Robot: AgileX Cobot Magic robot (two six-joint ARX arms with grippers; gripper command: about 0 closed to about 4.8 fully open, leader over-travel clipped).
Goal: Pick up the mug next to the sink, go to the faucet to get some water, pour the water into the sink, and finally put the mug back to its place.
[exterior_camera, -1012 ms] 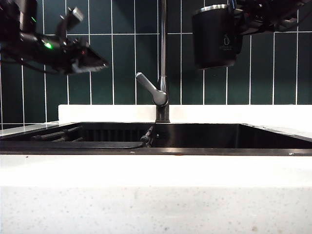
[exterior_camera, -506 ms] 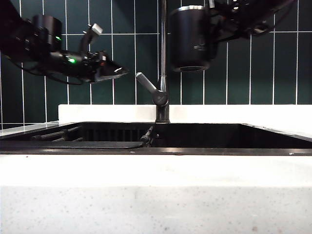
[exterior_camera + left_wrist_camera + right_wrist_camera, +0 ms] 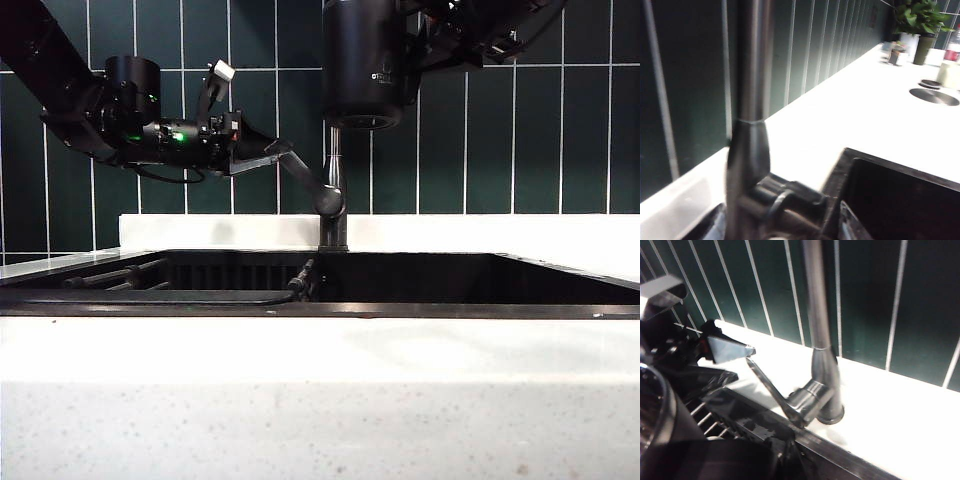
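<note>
No text, brand or number can be read anywhere. The mug [image 3: 364,62] carries a small pale mark low on its side, too small and blurred to make out. The red-labelled container [image 3: 953,51] far along the tabletop [image 3: 880,115] is likewise illegible.

Left wrist view: you look along the faucet [image 3: 751,75], its dark-metal pipe rising close to the lens before green wall tiles [image 3: 685,75]. At its base the lever handle [image 3: 790,200] juts toward you, blurred. Beside it lie the white countertop [image 3: 865,115] and the sink [image 3: 900,200]; well beyond stand a potted plant [image 3: 920,20] and a round metal disc [image 3: 935,96].
</note>
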